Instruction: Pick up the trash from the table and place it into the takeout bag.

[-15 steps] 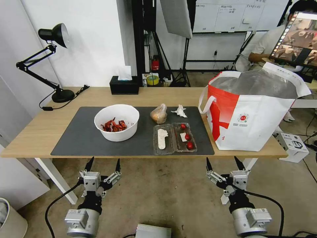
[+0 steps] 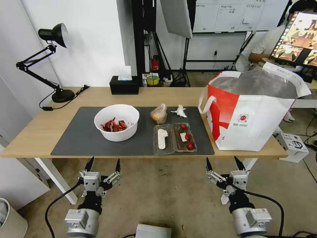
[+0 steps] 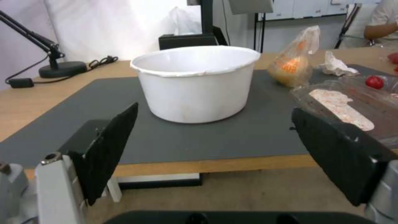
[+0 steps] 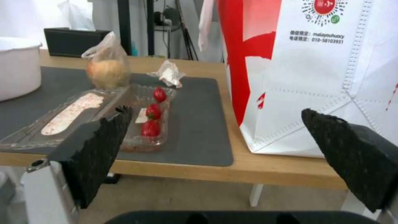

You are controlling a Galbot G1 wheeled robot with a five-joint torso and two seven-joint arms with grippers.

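Observation:
On the dark mat of the table (image 2: 49, 132) lies the trash: a white bowl (image 2: 116, 122) (image 3: 195, 82) of red shells at left, a small clear bag (image 2: 159, 114) (image 3: 293, 62) (image 4: 107, 67) of orange-brown food, a crumpled tissue (image 2: 180, 110) (image 3: 336, 64) (image 4: 168, 73), and an opened clear clamshell tray (image 2: 174, 138) (image 3: 352, 104) (image 4: 95, 116) with red tomatoes. The takeout bag (image 2: 251, 109) (image 4: 315, 74) stands open at the table's right end. My left gripper (image 2: 102, 164) (image 3: 215, 149) is held open before the front edge, facing the bowl. My right gripper (image 2: 225, 163) (image 4: 219, 149) is held open before the edge near the bag.
A black desk lamp (image 2: 49, 62) with its cord stands at the table's back left. A black tissue box (image 2: 124, 85) sits at the back middle. A small white box (image 2: 292, 145) lies on the floor at right. Stands and a monitor fill the room behind.

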